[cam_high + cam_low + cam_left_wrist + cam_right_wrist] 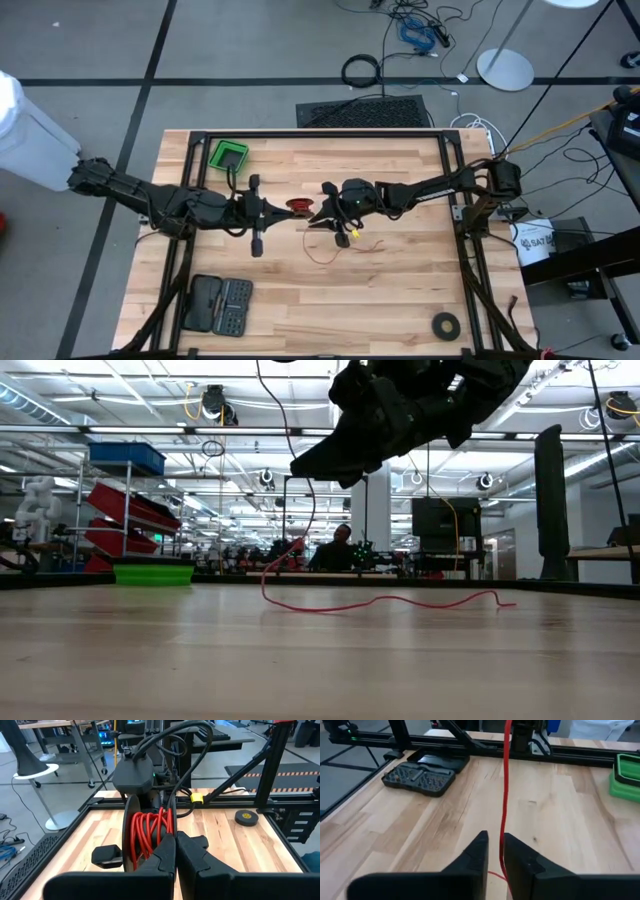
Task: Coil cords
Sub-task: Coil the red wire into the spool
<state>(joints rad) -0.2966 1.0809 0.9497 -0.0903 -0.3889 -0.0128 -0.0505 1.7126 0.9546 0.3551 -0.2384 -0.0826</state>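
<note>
While left tool [284,207] clenched on cord [298,205] coil mid-table, right tool [322,212] slightly apart, tail beside.

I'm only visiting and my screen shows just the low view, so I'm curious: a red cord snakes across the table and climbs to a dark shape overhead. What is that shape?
Observer: That is the right gripper, raised over the middle of the table. The red cord runs up past it.
Operator: Where does the cord end?
Observer: In a coil of several loops, right at the tips of the left gripper's shut fingers.
Operator: And the green thing far off on my left?
Observer: A green bin, standing well apart from the cord.
</note>
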